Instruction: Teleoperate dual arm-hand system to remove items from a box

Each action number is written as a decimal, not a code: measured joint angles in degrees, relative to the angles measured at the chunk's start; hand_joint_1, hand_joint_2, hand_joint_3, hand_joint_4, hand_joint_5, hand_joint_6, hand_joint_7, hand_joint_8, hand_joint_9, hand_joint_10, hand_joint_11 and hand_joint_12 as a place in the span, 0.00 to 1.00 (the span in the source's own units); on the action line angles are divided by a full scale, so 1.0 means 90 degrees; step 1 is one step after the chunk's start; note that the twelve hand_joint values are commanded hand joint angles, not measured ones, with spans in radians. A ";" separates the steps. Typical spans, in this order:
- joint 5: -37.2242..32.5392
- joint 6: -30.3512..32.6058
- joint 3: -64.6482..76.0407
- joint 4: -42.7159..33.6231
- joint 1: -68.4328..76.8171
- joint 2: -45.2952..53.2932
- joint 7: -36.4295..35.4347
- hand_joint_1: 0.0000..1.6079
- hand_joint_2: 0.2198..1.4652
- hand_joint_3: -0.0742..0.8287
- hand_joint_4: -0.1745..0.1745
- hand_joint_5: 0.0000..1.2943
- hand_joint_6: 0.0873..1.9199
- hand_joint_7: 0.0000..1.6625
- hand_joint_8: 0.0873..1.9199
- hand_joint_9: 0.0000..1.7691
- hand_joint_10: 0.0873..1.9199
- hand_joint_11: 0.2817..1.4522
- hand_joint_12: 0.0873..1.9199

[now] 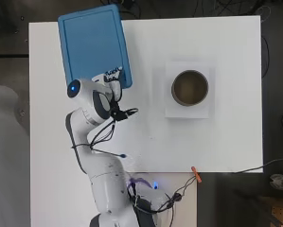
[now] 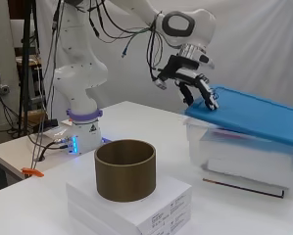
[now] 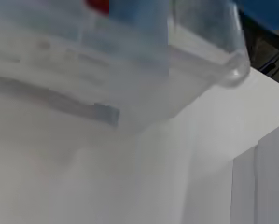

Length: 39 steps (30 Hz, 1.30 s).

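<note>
1. One clear plastic storage box (image 2: pixel 244 156) sits at the far left corner of the white table (image 1: pixel 226 137) as seen from the arm's base, with one flat blue plastic lid (image 2: pixel 263 115) on top of it. The lid looks tilted in the side view, lifted off the box rim at the end by the hand
2. One black and white robot hand (image 2: pixel 197 88) is at that near edge of the lid, fingers (image 2: pixel 208 100) curled down over the edge and touching it. Looks like it's hooked on the lid, can't see the thumb underneath though
3. One brown cardboard-looking cylinder (image 1: pixel 190 87), open on top, stands upright on two stacked flat white boxes (image 1: pixel 188 111), well apart from the storage box. The overhead view shows nothing inside the cylinder
4. What's in the clear box: through the wall there's something pale and flat plus a bit of red (image 3: pixel 98 5) in the wrist view, too blurry to say what or how many
5. One small orange clip (image 1: pixel 196 175) lies at the table's edge near the arm's base
</note>
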<state>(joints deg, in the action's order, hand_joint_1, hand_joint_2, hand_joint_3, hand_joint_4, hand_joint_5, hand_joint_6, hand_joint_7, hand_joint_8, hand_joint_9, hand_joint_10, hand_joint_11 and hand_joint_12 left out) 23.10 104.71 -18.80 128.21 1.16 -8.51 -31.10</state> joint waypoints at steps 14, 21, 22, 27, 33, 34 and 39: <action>-0.0670 0.2427 0.0352 -0.1036 0.0259 -0.0268 -0.4056 0.83 0.78 0.08 0.00 0.47 0.77 0.49 0.59 0.53 0.56 0.43 0.00; -0.0487 0.0864 0.0053 -0.3222 0.0646 0.1479 -0.4563 0.84 0.76 0.08 0.00 0.55 0.76 0.52 0.56 0.57 0.45 0.49 0.00; -0.0639 0.0984 0.0037 -0.3056 0.0705 0.1333 -0.4848 0.84 0.75 0.08 0.00 0.55 0.76 0.52 0.56 0.57 0.44 0.50 0.00; -0.1459 0.2192 -0.0038 -0.1394 0.1010 0.0238 -0.6273 0.84 0.75 0.08 0.00 0.55 0.76 0.52 0.56 0.57 0.44 0.50 0.00; -0.2146 0.2661 -0.0219 -0.0809 0.1585 -0.0957 -0.6822 0.82 0.83 0.08 0.00 0.42 0.98 0.44 0.73 0.47 0.50 0.37 0.21; -0.2279 0.2520 -0.0262 -0.0766 0.1775 -0.1297 -0.6769 0.82 0.84 0.08 0.00 0.41 0.99 0.44 0.74 0.47 0.50 0.35 0.22; -0.3037 0.1810 -0.0464 0.0585 0.2886 -0.3330 -0.6387 0.81 0.85 0.08 0.00 0.39 1.00 0.42 0.74 0.46 0.53 0.40 0.03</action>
<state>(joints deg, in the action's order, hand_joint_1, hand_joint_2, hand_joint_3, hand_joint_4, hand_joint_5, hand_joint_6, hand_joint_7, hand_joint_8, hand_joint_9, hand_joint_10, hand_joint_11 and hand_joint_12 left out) -4.23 121.00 -22.97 133.47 27.13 -38.48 -88.59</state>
